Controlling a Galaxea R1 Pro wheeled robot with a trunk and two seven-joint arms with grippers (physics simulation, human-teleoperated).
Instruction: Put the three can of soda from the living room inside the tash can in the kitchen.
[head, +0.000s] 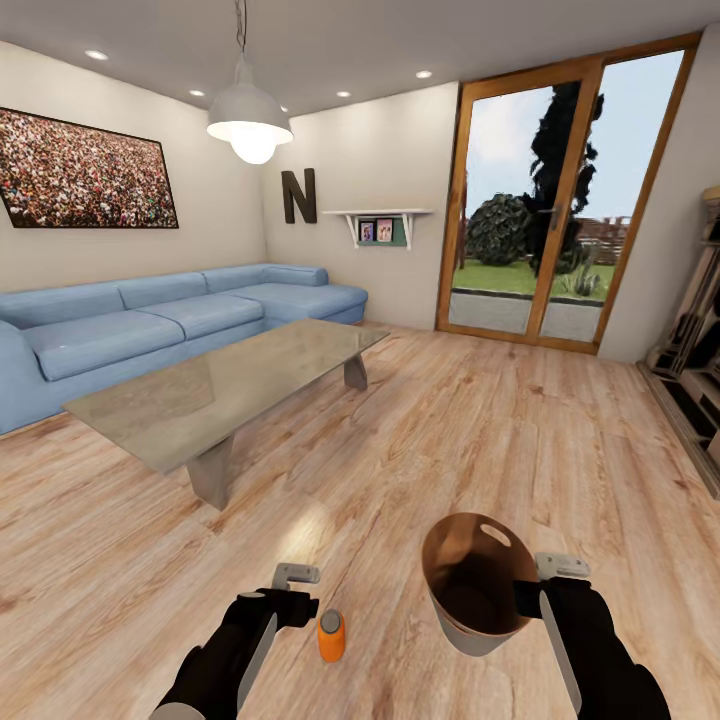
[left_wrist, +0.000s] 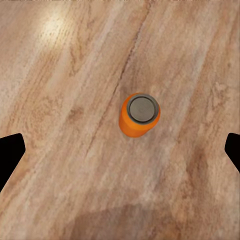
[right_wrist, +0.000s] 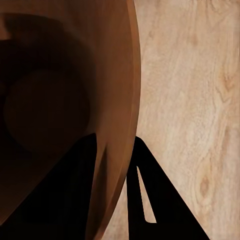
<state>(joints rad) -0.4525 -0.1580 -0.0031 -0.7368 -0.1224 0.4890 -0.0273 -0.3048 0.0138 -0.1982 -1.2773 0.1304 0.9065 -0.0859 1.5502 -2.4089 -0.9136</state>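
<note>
The room is wide, with a pale wood-plank floor (head: 480, 440), a long blue sofa (head: 150, 325) of soft matte cushions and a low glass worktop (head: 230, 385) on slab legs. Down by the robot, the bin (head: 475, 590) hangs off the floor: a round bucket, grey-white outside, glossy copper within, tilted with its mouth up, probably so a can may be dropped in. The right claw (right_wrist: 117, 200) is clamped on its rim, one finger inside and one out. The left claw (left_wrist: 120, 150) is spread wide, hovering over an orange can (left_wrist: 139, 115). That small cylinder with a silvery end stands upright on the floor, near the bin.
</note>
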